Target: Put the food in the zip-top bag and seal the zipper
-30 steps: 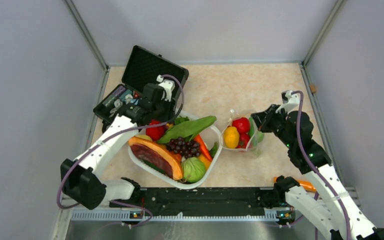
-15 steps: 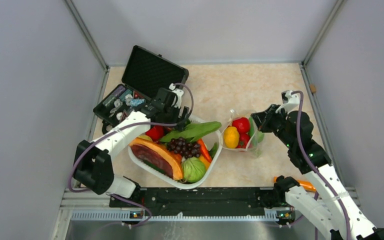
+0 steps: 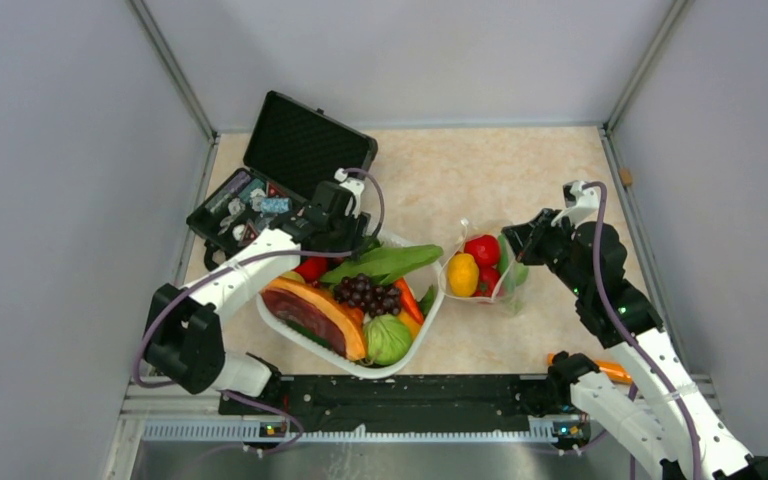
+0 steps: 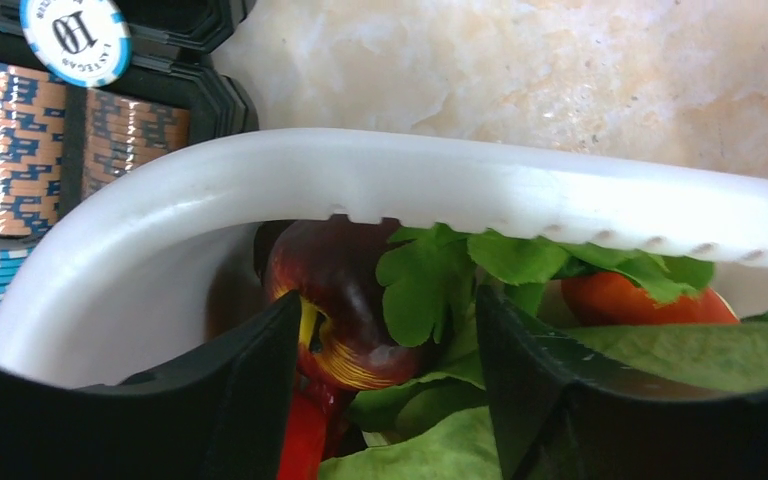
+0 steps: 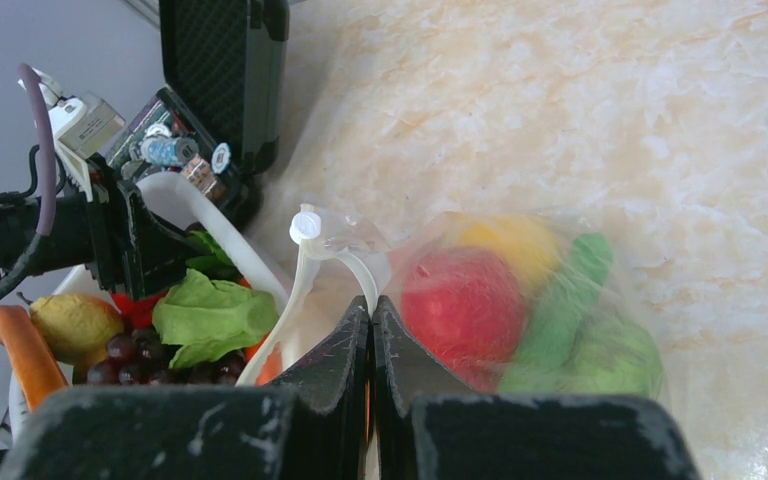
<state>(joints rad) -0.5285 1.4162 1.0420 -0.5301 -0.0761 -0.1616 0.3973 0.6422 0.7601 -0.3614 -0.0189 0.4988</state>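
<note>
Beige marbled table (image 3: 520,170) carries everything we see. Nearest the arm bases, the white oval basket (image 4: 460,185) sits under the left gripper (image 4: 385,330). It holds a papaya slice (image 3: 315,312), a grape bunch (image 3: 368,293), a round green head (image 3: 388,338), a carrot (image 3: 407,297) and a long green leaf (image 3: 380,263). We find the left gripper over the basket's far rim, jaws apart and holding nothing, with a dark red fruit (image 4: 335,290) below the gap.

The right gripper (image 5: 370,325) is pinched tight on the mouth edge of the zip-top bag (image 3: 512,298), which stands just to its left, toward the basket. The zipper (image 5: 295,290) curves away from the fingers, mouth gaping. Inside lie a lemon (image 3: 462,274), two red tomato pieces (image 3: 481,249) and a green pod (image 3: 505,262).

Beyond the left gripper a black case (image 3: 305,140) lies open, filled with stacked poker chips (image 4: 20,140). One white chip (image 4: 70,35) bears a monogram we cannot read surely. Grey walls (image 3: 60,200) close the table in.
</note>
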